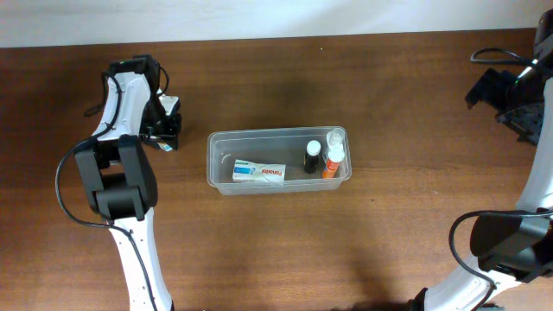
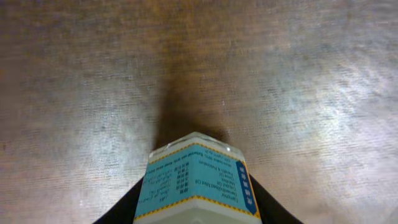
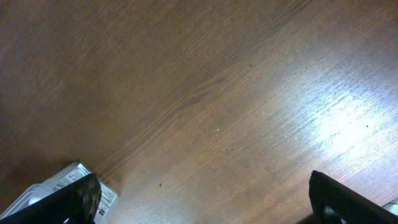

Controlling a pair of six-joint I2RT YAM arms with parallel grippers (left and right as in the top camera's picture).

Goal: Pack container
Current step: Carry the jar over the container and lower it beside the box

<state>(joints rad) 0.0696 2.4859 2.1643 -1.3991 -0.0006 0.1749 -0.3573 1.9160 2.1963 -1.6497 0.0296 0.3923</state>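
Closest to the lens, in the left wrist view, is a small pack with a blue label [image 2: 196,177]. The left gripper [image 2: 198,210] has it clamped: one dark finger presses on each side of it, and it hangs over bare table [image 1: 276,259] wood. From overhead, this gripper is at the far-left part of the table, not far from the far edge. The container [image 1: 259,136] stands in the middle of the table, to the right of the held pack and a little more toward the near edge. Its long axis runs left to right, parallel with the far edge. Inside it, a flat box [image 1: 259,172] lies along the near wall in the left half. A black bottle [image 1: 312,157], an orange bottle [image 1: 331,161] and a clear bottle [image 1: 336,136] stand together at the right end. The far-left part of the tub looks free, so I judge it the natural place for the pack. The left arm is clearly the nearer one. The right gripper [image 3: 202,186] is far away at the far-right corner, its jaws spread wide with nothing between them. A pale printed thing [image 3: 62,180] shows beside one finger, but I cannot tell what it is.
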